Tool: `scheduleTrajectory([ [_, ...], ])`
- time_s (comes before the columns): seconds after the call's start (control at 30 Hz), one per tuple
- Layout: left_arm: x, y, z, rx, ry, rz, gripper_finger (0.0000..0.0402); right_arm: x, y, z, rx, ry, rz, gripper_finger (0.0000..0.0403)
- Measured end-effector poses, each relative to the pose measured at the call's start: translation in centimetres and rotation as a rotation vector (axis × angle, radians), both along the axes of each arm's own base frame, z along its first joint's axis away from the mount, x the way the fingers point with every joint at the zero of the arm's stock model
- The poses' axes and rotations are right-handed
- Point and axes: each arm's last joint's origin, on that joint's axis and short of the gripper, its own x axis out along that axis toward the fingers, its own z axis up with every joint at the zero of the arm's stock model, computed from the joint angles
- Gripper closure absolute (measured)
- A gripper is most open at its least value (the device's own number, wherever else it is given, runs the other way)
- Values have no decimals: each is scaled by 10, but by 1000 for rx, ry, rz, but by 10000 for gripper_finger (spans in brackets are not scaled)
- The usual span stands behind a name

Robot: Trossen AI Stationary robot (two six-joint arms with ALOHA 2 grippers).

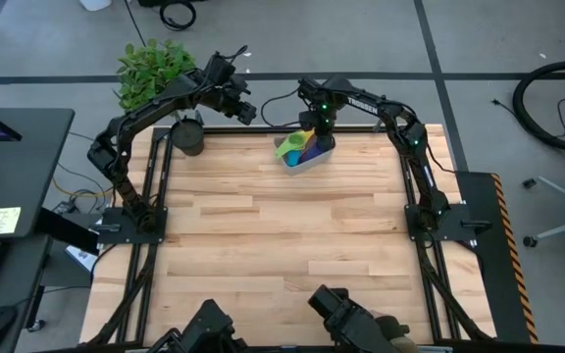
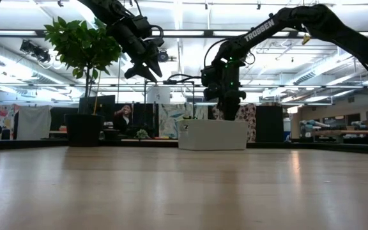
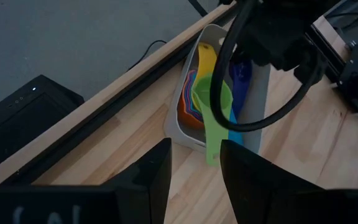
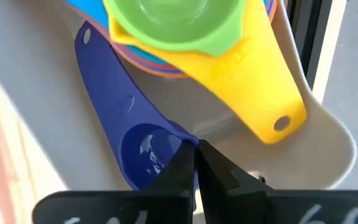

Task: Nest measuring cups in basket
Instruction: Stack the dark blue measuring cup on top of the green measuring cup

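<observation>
The measuring cups (image 4: 191, 37) sit stacked in the basket (image 1: 312, 160) at the far edge of the counter (image 1: 282, 245), green cup (image 3: 211, 99) uppermost over the yellow cup (image 4: 253, 87), while a dark blue scoop (image 4: 135, 146) lies loose beside the stack on the basket floor. The right gripper (image 4: 196, 163) reaches down into the basket with its fingers pinched on that scoop's rim, probably to lift it into the nest. The left gripper (image 3: 194, 174) hangs part open and empty near the plant pot (image 1: 189, 137), clear of the work.
</observation>
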Motion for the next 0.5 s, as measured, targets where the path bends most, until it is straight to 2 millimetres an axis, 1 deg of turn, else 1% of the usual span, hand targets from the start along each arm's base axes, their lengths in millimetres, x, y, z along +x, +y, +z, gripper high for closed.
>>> scheduleTrajectory([
  [0.17, 0, 0, 0, 4, 1, -4, 260, -6, 3, 6, 37, 55, -5, 393],
  [0.27, 0, 0, 0, 8, -2, -4, 260, -8, 4, 8, 19, 93, -5, 393],
  [0.5, 1, 1, 1, 13, -7, -4, 260, -10, 5, 15, -4, 90, -6, 393],
])
